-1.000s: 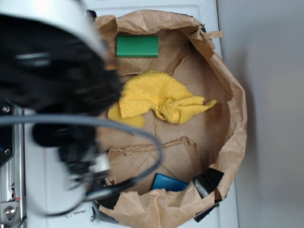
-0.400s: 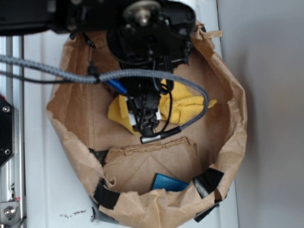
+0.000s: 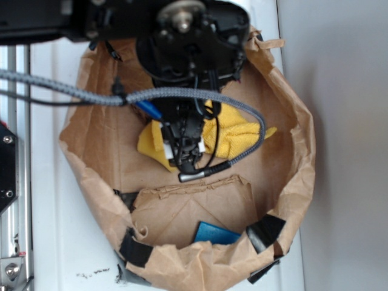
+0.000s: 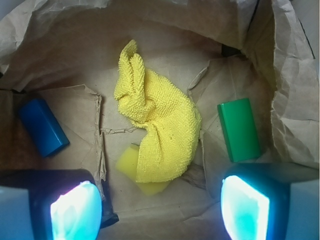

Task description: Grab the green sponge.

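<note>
The green sponge [image 4: 239, 129] lies flat on the paper floor of the bag, at the right of the wrist view, just beyond my right finger. My gripper [image 4: 160, 212] hangs open above the bag floor, and its glowing pads [image 4: 75, 212] stand wide apart with nothing between them. The sponge sits outside the gap, off to the right. In the exterior view the arm [image 3: 188, 48] covers the sponge, and the jaws do not show clearly there.
A crumpled yellow cloth [image 4: 155, 130] lies mid-bag over a yellow wedge sponge [image 4: 131, 162]. A blue block [image 4: 42, 126] rests at the left. The brown paper bag's wall [image 4: 295, 100] rises close beside the green sponge. The same cloth [image 3: 233, 136] and blue block [image 3: 215, 233] show from outside.
The arm swung from the left edge to over the middle of the bag, and it now covers the green sponge in the exterior view. It has held still for the last half second.
</note>
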You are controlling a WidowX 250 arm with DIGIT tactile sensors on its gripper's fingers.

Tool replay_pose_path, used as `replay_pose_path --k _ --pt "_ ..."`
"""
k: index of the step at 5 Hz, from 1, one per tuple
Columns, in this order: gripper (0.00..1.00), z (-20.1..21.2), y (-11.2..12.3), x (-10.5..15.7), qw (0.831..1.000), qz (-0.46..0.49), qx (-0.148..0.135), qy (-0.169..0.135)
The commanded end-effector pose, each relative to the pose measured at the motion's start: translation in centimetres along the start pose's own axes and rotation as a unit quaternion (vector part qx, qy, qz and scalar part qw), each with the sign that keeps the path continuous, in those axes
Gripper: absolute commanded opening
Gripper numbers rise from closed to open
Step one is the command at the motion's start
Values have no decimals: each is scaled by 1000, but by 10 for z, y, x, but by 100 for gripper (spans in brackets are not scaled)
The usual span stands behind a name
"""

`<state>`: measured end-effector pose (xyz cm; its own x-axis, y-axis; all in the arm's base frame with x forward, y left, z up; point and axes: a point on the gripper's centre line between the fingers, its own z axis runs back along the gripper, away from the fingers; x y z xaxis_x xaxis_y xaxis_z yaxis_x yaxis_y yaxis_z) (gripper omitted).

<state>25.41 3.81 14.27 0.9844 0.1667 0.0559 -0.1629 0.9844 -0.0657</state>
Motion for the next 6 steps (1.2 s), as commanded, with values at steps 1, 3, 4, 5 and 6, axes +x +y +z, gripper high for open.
replay_pose_path --k 1,3,4,5,6 --pt "100 -19 6 8 970 -233 -43 -51" --pt "100 -70 2 -17 945 -328 -13 -13" --pt "100 -93 -10 -26 939 -344 -4 0" --pt "100 -109 -17 -42 931 -364 -38 12" --pt "100 -113 -25 -37 931 -364 -38 3"
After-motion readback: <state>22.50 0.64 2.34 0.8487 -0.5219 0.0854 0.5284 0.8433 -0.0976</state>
